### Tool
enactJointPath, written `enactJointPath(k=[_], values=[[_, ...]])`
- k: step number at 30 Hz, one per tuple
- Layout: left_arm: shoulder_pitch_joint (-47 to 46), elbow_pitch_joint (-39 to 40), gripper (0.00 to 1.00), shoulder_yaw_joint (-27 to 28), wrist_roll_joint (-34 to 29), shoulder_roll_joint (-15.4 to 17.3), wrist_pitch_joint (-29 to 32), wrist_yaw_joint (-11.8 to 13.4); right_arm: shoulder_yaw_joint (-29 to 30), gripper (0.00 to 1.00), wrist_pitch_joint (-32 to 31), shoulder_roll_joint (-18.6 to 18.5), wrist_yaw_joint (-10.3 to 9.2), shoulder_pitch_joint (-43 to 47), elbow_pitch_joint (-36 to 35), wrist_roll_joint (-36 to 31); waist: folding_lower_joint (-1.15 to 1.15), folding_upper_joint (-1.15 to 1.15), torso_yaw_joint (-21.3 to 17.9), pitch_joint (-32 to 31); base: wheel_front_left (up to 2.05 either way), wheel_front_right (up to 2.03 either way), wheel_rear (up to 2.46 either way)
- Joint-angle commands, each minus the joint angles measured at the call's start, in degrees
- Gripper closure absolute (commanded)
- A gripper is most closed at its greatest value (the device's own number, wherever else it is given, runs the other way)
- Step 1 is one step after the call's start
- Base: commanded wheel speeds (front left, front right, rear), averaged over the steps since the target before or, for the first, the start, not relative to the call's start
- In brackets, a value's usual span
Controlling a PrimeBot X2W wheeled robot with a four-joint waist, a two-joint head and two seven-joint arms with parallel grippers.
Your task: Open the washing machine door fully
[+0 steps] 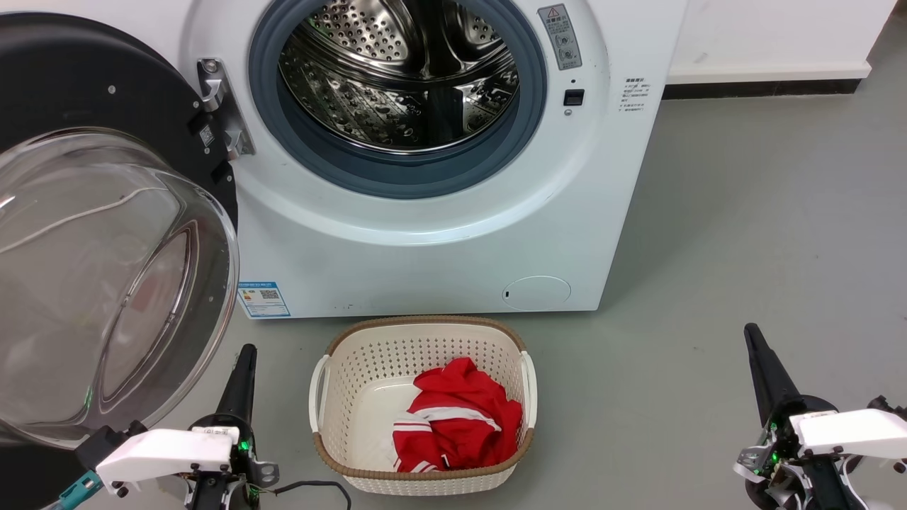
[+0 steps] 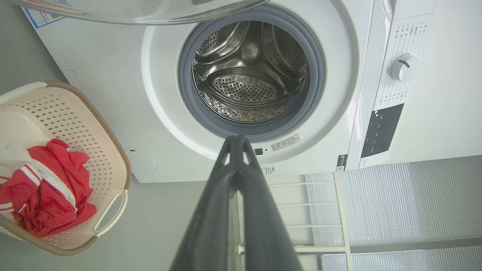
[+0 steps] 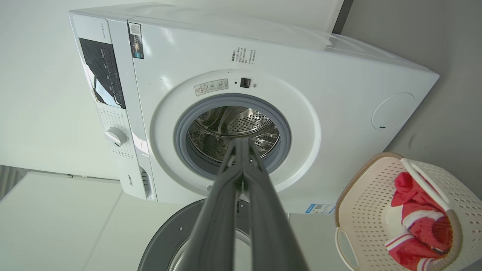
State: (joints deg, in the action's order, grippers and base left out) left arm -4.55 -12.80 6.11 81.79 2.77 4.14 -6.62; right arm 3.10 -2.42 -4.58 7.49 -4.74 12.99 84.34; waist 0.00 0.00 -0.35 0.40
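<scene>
The washing machine door (image 1: 85, 92) stands swung wide open at the left of the head view, its black ring hinged to the white machine (image 1: 425, 241) and its clear glass bowl (image 1: 106, 283) bulging toward me. The steel drum (image 1: 400, 71) lies open behind its grey rubber ring. My left gripper (image 1: 246, 353) is shut and empty, low beside the glass bowl's lower right rim, apart from it. My right gripper (image 1: 752, 333) is shut and empty at the lower right, far from the door. The door's ring (image 3: 165, 241) also shows low in the right wrist view.
A cream laundry basket (image 1: 340, 354) holding a red and white garment (image 1: 457, 425) stands on the grey floor in front of the machine, between my two arms. Open floor (image 1: 744, 212) stretches to the right of the machine, up to a white wall.
</scene>
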Motion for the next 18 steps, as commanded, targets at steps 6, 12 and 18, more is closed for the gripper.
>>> enactJointPath(k=[6,12,18], values=[[-1.3,-0.4,1.00,0.3,3.4,0.2,0.8,-0.5,0.5,1.00,-0.8,0.0,0.00,-1.2,0.3,3.2,0.00,0.00,0.1,-0.1,0.00,0.00,0.00],[-1.7,-0.8,1.00,0.4,6.1,0.2,1.5,-0.7,0.8,1.00,-1.5,0.1,0.00,-1.4,0.5,5.7,0.00,0.00,0.2,-0.1,0.00,0.00,0.00],[-1.9,-1.1,1.00,0.5,8.7,0.2,2.1,-0.9,1.2,1.00,-2.2,0.2,0.00,-1.4,0.8,8.1,0.00,0.00,0.3,-0.2,0.00,0.00,0.00]])
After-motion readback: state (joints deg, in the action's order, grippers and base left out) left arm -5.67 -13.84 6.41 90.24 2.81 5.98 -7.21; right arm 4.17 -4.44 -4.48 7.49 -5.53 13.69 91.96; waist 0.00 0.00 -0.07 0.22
